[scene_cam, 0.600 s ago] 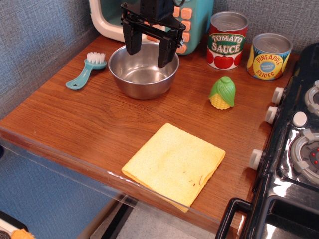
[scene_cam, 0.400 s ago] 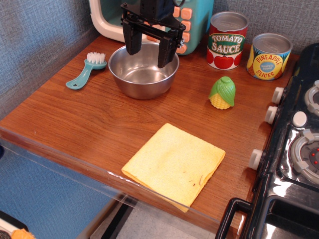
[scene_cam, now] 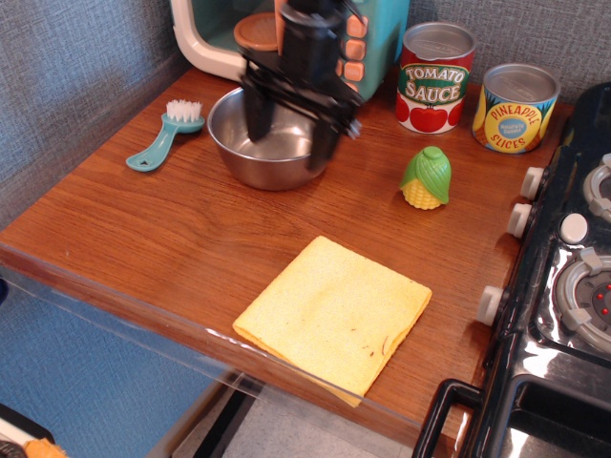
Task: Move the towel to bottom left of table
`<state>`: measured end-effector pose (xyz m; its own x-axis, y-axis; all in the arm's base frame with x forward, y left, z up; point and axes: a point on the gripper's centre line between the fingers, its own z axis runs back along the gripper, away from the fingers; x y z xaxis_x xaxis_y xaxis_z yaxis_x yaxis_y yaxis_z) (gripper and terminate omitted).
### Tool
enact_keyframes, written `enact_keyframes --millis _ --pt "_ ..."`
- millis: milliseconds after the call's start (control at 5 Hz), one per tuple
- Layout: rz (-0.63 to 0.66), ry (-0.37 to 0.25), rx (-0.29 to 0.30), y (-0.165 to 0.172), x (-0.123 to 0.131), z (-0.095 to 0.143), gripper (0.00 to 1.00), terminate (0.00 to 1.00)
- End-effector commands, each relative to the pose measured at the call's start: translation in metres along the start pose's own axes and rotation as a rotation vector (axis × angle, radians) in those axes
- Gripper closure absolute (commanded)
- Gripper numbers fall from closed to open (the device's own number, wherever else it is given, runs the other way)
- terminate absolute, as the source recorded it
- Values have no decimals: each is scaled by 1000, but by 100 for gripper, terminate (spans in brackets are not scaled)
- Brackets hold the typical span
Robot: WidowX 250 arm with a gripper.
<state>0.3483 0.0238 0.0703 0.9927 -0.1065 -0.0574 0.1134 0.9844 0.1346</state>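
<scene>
The yellow towel lies flat and folded on the brown wood table, near the front edge and right of centre, its near corner at the clear plastic lip. My gripper is open and empty, its black fingers pointing down over the steel bowl at the back of the table. It is well behind and left of the towel, apart from it.
A teal brush lies left of the bowl. A toy corn, a tomato sauce can and a pineapple can stand at the back right. A black toy stove borders the right side; a teal toy microwave stands behind.
My gripper has dropped lower and come forward over the bowl, still open. The towel and the other objects have not moved.
</scene>
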Motion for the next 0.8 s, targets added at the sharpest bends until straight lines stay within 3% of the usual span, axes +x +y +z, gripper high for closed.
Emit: enact_keyframes --millis 0,200,600 --pt "-76 -165 18 -43 -42 41 0 0" --pt "-70 -182 -83 -60 -63 23 0 0" --pt "-171 -177 -133 -82 -78 -26 0 0"
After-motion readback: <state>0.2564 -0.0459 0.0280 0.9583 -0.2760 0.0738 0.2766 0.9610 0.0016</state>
